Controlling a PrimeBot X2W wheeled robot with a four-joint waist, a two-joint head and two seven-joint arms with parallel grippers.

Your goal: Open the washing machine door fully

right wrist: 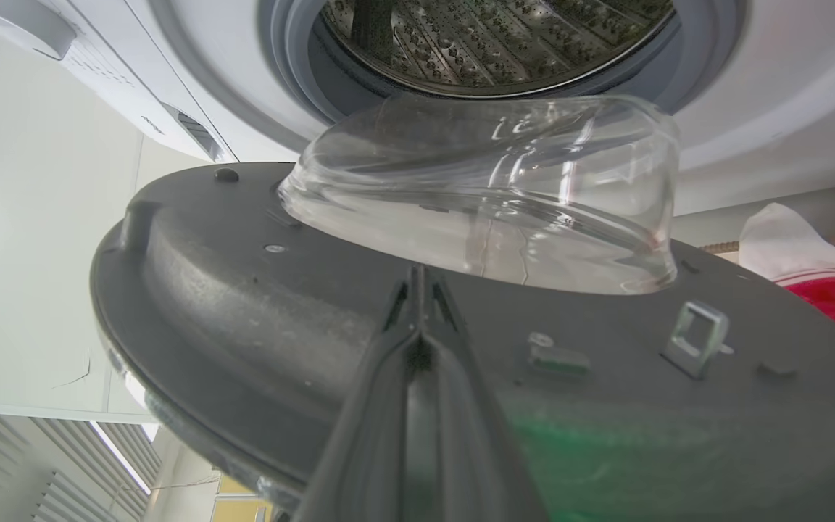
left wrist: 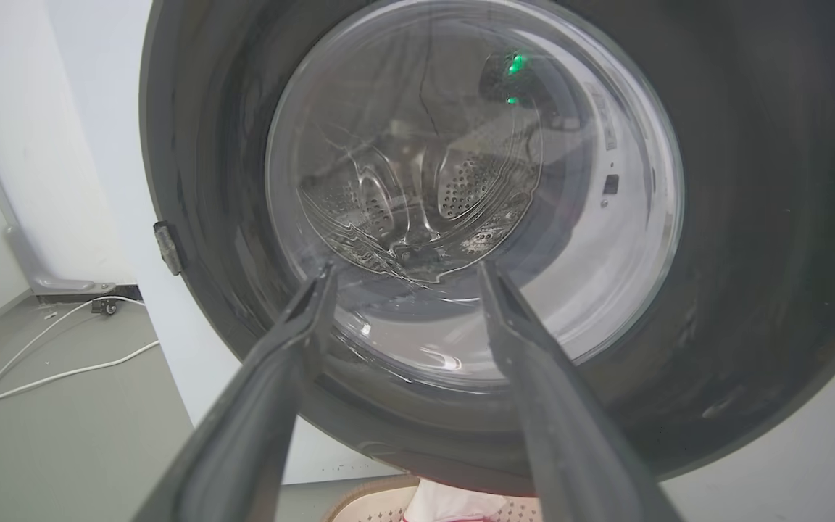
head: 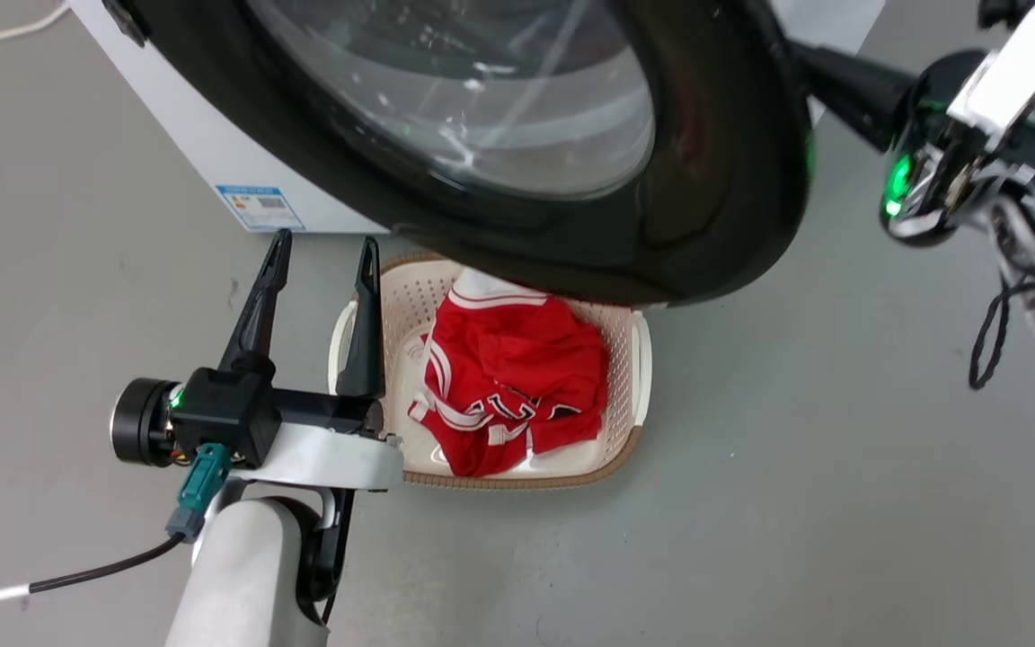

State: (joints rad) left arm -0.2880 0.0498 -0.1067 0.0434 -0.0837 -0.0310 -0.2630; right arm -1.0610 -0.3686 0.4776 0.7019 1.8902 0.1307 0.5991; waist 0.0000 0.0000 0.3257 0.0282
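Black and glossy, the door (head: pixel 715 180) hangs part-open across twelve o'clock of our head view. It stands out over a basket (head: pixel 634 359) of red cloth (head: pixel 517 377), its free edge clear of the washer (head: pixel 194 135) at two o'clock. Our right claw (right wrist: pixel 417 279), fingers pressed together and gripping nothing, lies against the door's grey inner face just below the glass bowl (right wrist: pixel 490 188). Beyond it the drum (right wrist: pixel 490 43) gapes at twelve o'clock. Our left claw (head: pixel 326 241) hovers at seven o'clock, fingers wide and empty, facing the outer glass. We judge the swing roughly half made. To finish it well, we should push outward with the closed fingers along the door's arc, bearing on the plastic rather than the glass, and draw the left arm out of the door's path.
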